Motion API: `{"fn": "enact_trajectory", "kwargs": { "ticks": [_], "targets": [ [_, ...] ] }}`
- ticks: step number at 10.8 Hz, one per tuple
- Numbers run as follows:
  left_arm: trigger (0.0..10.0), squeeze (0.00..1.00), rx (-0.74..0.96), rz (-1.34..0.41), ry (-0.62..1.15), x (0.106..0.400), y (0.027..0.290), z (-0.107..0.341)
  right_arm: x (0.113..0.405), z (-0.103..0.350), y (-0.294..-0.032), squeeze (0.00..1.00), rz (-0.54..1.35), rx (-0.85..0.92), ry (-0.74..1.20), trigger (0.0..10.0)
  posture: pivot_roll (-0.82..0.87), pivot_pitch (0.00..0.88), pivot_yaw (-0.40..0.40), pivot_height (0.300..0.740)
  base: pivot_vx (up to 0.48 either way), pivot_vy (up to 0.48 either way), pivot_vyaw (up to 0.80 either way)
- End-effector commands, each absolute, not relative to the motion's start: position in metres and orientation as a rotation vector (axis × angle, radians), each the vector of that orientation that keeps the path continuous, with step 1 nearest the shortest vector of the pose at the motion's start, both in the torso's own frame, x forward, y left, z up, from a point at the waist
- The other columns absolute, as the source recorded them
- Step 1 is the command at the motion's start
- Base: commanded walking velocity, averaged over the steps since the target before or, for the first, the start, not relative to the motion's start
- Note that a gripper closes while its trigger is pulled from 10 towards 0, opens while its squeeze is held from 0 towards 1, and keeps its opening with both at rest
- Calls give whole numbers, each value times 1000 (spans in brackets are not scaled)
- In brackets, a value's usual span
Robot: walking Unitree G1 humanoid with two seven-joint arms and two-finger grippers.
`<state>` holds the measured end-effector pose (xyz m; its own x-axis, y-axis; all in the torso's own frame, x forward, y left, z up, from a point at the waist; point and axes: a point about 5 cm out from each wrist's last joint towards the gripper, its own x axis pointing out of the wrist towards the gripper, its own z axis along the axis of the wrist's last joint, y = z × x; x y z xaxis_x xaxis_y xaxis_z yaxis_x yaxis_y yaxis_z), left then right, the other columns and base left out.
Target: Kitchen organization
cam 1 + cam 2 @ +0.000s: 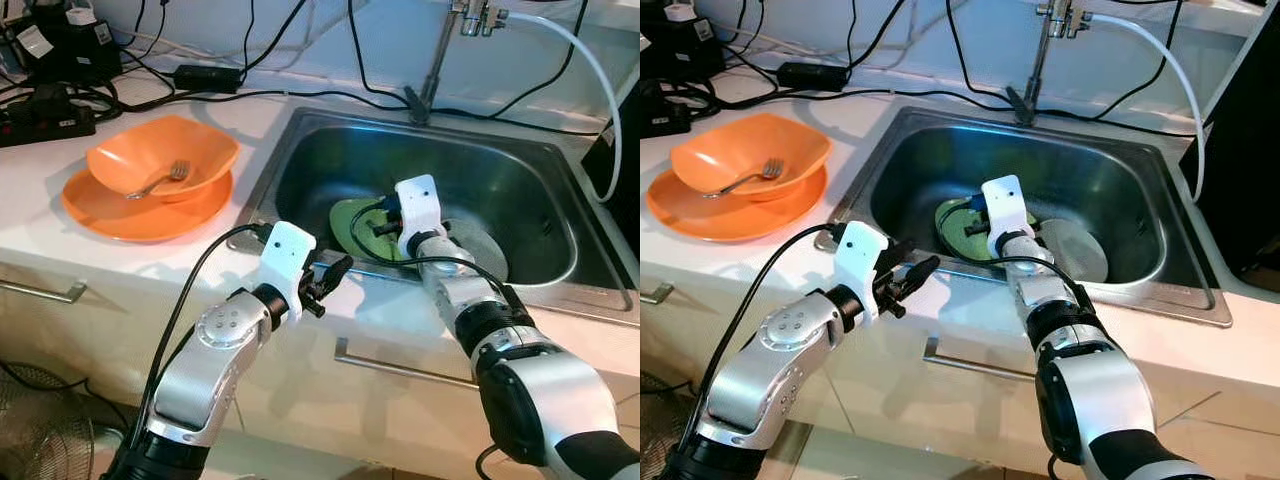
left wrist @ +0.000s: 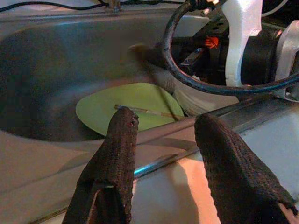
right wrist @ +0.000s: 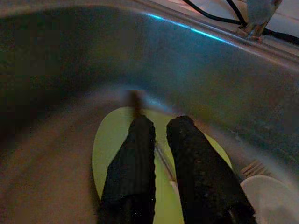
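Power strip [image 1: 45, 112]: black, at the back of the white counter [image 1: 60, 235], far off to the left of both pincers; black cables trail from it along the wall.
Orange bowl [image 1: 163, 153]: sits in an orange plate [image 1: 120, 210] on the counter, well to the left of the left gripper; a fork [image 1: 160, 181] lies inside the bowl, tines toward the sink.
Left gripper [image 1: 335, 272]: hovers over the front edge of the counter, just at the near-left corner of the sink [image 1: 300, 130]; its two black fingers [image 2: 114, 154] stand apart with nothing between them; they point into the basin toward the green plate.
Green plate [image 2: 100, 107]: lies flat on the sink floor, just beyond the left gripper's tips and directly under the right gripper; a thin utensil [image 2: 149, 112] rests across it, though I cannot tell what kind.
Right gripper [image 3: 159, 140]: reaches down inside the sink, over the green plate; its fingers [image 3: 135, 158] are drawn close with a narrow gap; a thin handle runs under that gap, but I cannot tell whether they pinch it.
Grey plate [image 1: 480, 250]: lies on the sink floor just right of the right gripper, beside the green plate; whether the two overlap is hidden by the wrist.
Faucet [image 1: 440, 60]: rises at the back rim of the sink, beyond the right gripper; a white hose [image 1: 590, 60] curves from its top off to the right.
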<state>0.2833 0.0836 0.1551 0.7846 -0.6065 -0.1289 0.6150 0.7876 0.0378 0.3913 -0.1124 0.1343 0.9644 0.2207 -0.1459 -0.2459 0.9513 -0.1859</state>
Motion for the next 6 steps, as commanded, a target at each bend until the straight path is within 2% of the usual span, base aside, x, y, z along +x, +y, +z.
{"fn": "enact_trajectory", "kwargs": {
  "ticks": [1, 2, 3, 4, 5, 6],
  "targets": [
    [10000, 0, 80, -675, 146, 280, 82, 149, 378, 103, -112, 1000, 251, -197, 247, 10000, 216, 79, -43, 740, 0, 0, 0],
    [10000, 0, 79, -676, 146, 280, 82, 149, 379, 104, -112, 1000, 251, -199, 245, 10000, 216, 80, -43, 740, 0, 0, 0],
    [10000, 0, 77, -677, 145, 280, 82, 150, 379, 105, -112, 55, 250, -202, 240, 10000, 215, 82, -43, 740, 0, 0, 0],
    [10000, 0, 77, -675, 145, 280, 82, 149, 382, 113, -113, 0, 233, -176, 193, 10000, 213, 85, -43, 740, 0, 0, 0],
    [10000, 0, 79, -670, 138, 280, 82, 150, 384, 117, -114, 0, 226, -182, 161, 10000, 209, 87, -41, 740, 0, 0, 0],
    [10000, 0, 102, -647, 113, 282, 84, 150, 388, 134, -114, 0, 221, -173, 45, 10000, 198, 93, -39, 740, 0, 0, 0]
  ]
}}
